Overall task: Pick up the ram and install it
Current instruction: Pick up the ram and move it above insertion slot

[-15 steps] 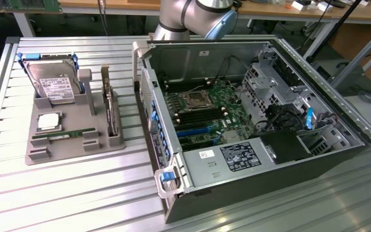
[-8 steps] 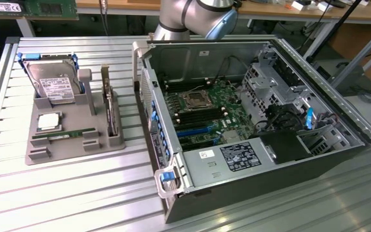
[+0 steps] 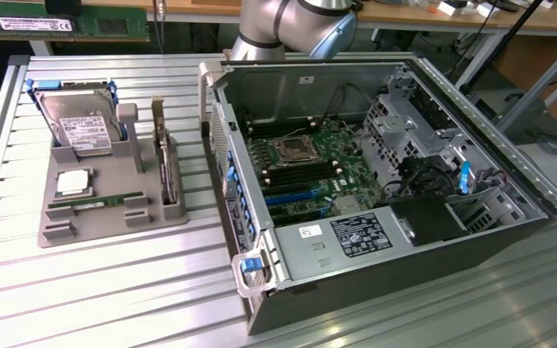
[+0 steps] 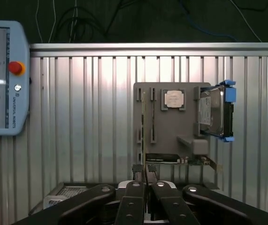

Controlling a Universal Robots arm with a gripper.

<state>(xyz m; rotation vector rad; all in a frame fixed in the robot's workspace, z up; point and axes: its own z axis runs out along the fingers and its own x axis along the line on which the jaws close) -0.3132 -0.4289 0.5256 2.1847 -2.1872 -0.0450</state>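
**Green ram on edge in the grey holder**

We see one ram (image 3: 95, 201) (image 4: 143, 117) standing on its long edge in a slot of the holder (image 3: 114, 225). The holder rests on the ribbed metal table (image 3: 114, 297), at the exterior view's left of the open case (image 3: 376, 304), and the two stand apart. On the same holder we find a chip (image 3: 73, 181) just behind the ram and a drive (image 3: 80, 127) propped at the far end. A card (image 3: 167, 163) stands upright along the side nearest the case. The arm (image 3: 293, 25) rises behind the case. In the wrist view the gripper (image 4: 145, 187) hangs well above the holder, clear of the ram in it. Its fingers (image 4: 133, 204) are drawn together to a thin slit, gripping a second ram. A pendant (image 4: 2, 77) sits at the table's edge, well apart from the holder. One ram is already picked up.
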